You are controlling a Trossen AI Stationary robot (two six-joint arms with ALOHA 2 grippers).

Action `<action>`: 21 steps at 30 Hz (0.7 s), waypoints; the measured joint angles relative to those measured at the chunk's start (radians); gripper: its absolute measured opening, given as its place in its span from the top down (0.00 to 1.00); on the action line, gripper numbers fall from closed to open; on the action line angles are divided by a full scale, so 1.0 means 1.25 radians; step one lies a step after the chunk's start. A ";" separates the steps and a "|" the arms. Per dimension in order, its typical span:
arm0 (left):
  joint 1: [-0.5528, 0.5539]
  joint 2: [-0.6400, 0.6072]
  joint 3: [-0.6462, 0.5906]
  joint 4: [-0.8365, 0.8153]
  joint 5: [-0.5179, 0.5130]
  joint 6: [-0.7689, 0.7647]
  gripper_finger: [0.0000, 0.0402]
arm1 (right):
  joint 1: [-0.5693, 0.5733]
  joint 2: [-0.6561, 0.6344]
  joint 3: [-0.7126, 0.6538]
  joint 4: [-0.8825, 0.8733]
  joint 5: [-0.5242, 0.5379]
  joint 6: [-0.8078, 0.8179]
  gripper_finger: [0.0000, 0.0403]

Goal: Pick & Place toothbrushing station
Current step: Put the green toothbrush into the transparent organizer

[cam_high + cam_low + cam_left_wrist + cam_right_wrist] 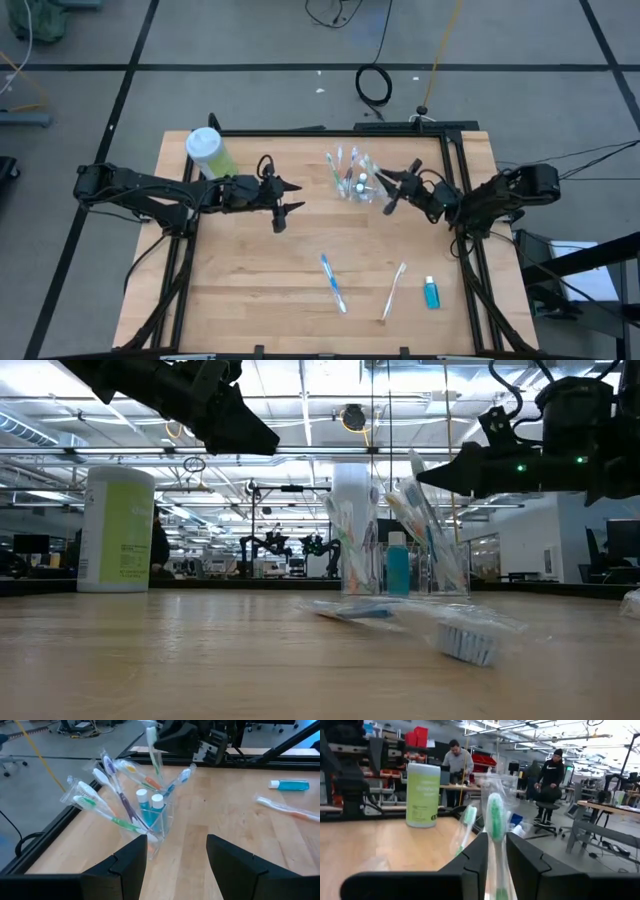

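Workshop floor and rows of distant workstations frame a wooden bench [260,290] where two dark arms meet over a toothbrushing station half assembled. Largest of the objects, a tall green bottle [208,152] with a white cap stands at the bench's far left corner, apart from the job. Near the far edge at centre sits the clear plastic cup [352,178], already bristling with wrapped toothbrushes and two teal tubes [148,806]. The right claw [388,197] hovers just beside the cup, clenched on a green toothbrush [495,845] in its wrapper, which stands upright between the fingers. The left claw [284,198] hangs to the cup's left, jaws spread and holding nothing. Still lying on the near half of the bench are a blue toothbrush [333,283], a white toothbrush [394,290] and one last teal tube [431,292]. By the look of it, the step in hand is delivering the held brush; the next move likely calls for releasing it, its handle already down in the crowded cup, and backing away without knocking the cup.
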 joint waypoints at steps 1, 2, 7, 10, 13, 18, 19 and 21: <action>0.000 0.000 0.000 0.000 0.000 -0.006 0.47 | 0.001 0.000 -0.004 0.001 0.000 -0.008 0.86; 0.000 0.000 0.000 0.000 0.000 -0.009 0.47 | 0.001 0.000 -0.007 0.000 0.000 -0.010 0.86; 0.000 0.000 0.000 0.001 0.000 -0.019 0.47 | 0.001 0.000 -0.006 -0.090 0.001 0.000 0.88; 0.000 0.000 0.000 0.000 0.000 -0.035 0.47 | -0.004 0.001 -0.007 -0.157 0.028 -0.010 0.88; 0.000 0.000 0.000 -0.001 0.000 -0.040 0.47 | -0.007 0.000 -0.007 -0.141 0.069 -0.004 0.88; 0.000 0.000 0.000 -0.002 0.000 -0.048 0.47 | 0.006 -0.018 -0.006 -0.052 0.066 -0.062 0.88; 0.000 0.000 0.000 -0.002 0.000 -0.048 0.47 | 0.009 -0.027 -0.006 -0.053 0.066 -0.074 0.88; 0.000 0.000 0.000 -0.002 0.000 -0.048 0.47 | 0.012 -0.046 -0.006 -0.051 0.064 -0.094 0.88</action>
